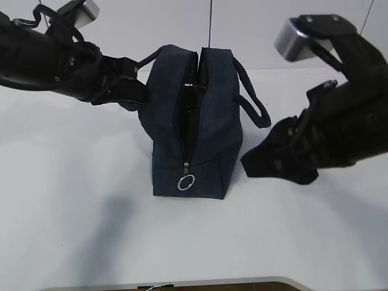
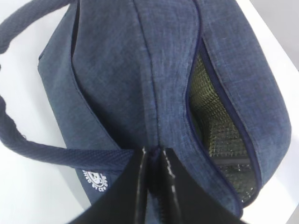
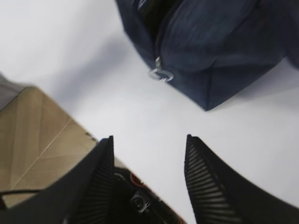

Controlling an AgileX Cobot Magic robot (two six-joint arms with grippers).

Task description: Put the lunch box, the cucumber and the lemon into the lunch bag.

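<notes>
At mid-table, on the white top, stands the bag, upright, with its zippered end facing the near edge. Left gripper: fingers pinched together on the bag's upper fabric edge on the left side, beside the zipper opening. Right gripper: fingers apart, holding nothing, high over bare tabletop just right of the bag's near end, apart from it. Zipper drawn down to the near end; silver ring pull hangs there. The top gapes along its length, showing a shiny, quilted lining. Bag: boxy, dark navy fabric, one loop handle drooping right, another on the left side. Open tabletop lies on the left, right and near side of the bag; the table's near edge shows at bottom, with wood floor beyond it.
</notes>
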